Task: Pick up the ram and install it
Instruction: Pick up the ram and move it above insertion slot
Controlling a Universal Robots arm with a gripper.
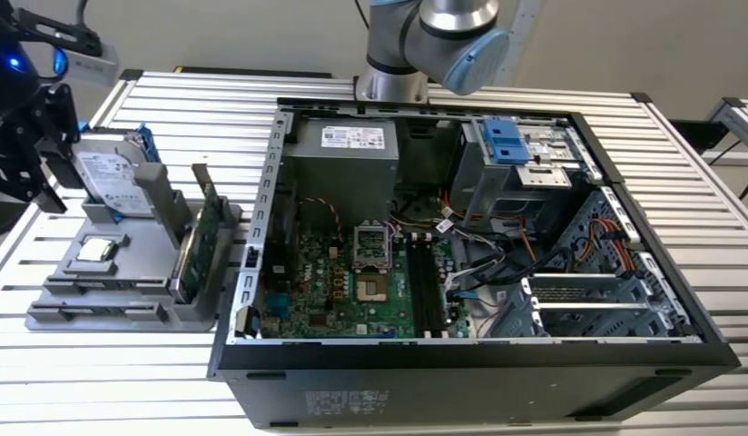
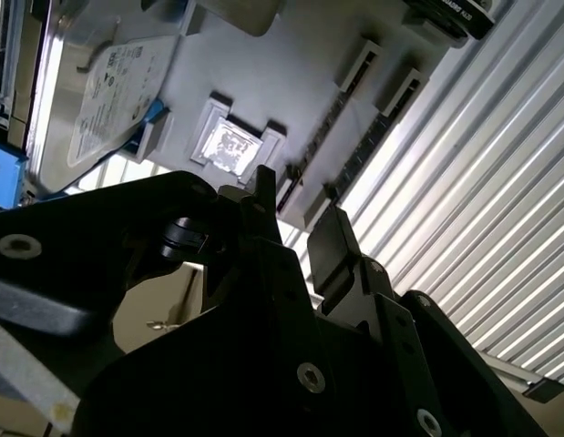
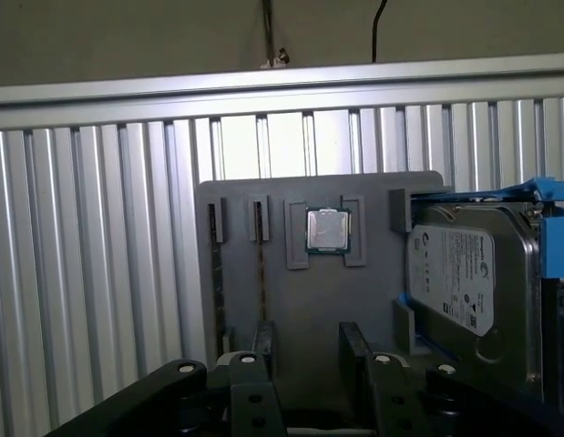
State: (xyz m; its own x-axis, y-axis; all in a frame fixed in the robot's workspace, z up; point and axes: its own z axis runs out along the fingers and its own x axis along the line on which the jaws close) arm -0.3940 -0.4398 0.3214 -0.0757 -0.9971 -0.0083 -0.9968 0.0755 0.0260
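Gripper (image 3: 309, 332) hung over the gray tray (image 3: 318, 300) in the first wrist view, its two black fingers (image 3: 263, 346) parted, with nothing between them and touching nothing. The ram (image 3: 215, 282) stood on edge in one of the tray's two narrow slots, a thin dark strip apart from the fingers. A browner strip (image 3: 261, 273) filled the neighbouring slot. Beside those slots lay a square processor chip (image 3: 327, 229), and beyond it the silver hard drive (image 3: 464, 282) on blue rails. In the exterior view the tray sat on a slatted metal table (image 1: 108, 381). A green card (image 1: 190, 250) stood upright along the tray edge nearest the open computer case (image 1: 471, 391), which stood just to the exterior view's right with its motherboard (image 1: 326, 291) exposed.
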